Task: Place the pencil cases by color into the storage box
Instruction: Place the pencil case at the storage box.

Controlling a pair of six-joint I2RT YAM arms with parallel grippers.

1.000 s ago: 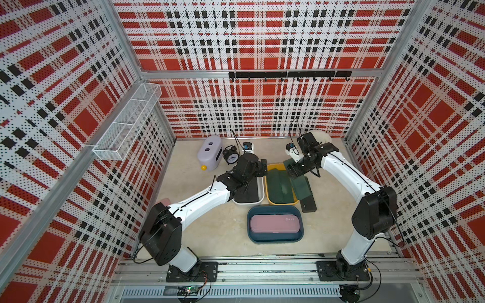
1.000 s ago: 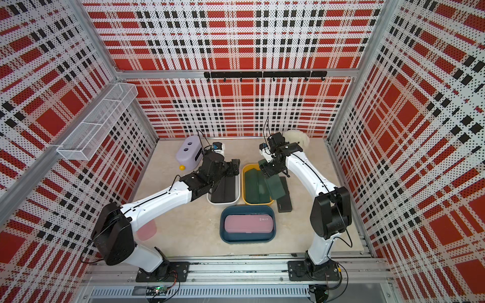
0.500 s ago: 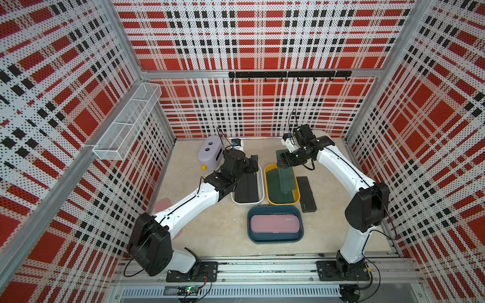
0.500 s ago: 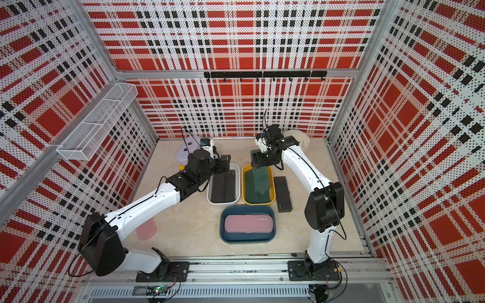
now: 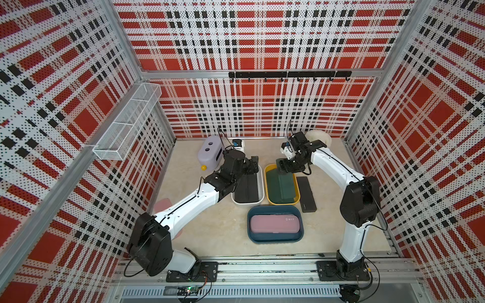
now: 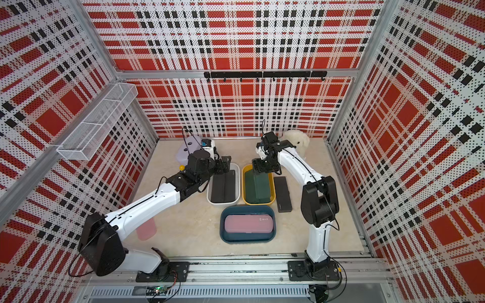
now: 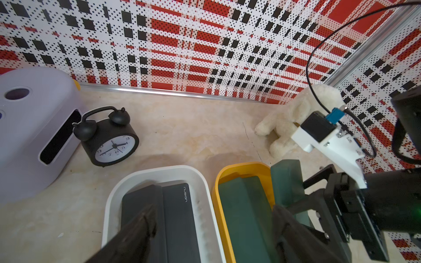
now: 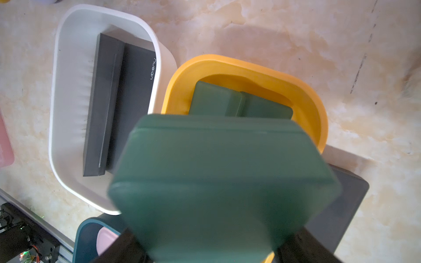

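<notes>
Green pencil case (image 8: 223, 182) clamped in right gripper (image 8: 214, 249) above yellow bin (image 8: 227, 62); left gripper (image 7: 214, 225) jaws apart, empty.

White lettering reading "nusign" runs along one end of a black pencil case (image 7: 180, 216) lying in the white bin (image 7: 159, 169). The alarm clock (image 7: 109, 139) has numerals on its dial; 9, 7, 6 and 5 are legible. The pink pencil case (image 5: 274, 223) carries a small mark too tiny to read.

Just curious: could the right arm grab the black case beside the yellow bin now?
Probably not yet: the black pencil case lies uncovered nearby, but the right gripper is shut on a green pencil case.
</notes>
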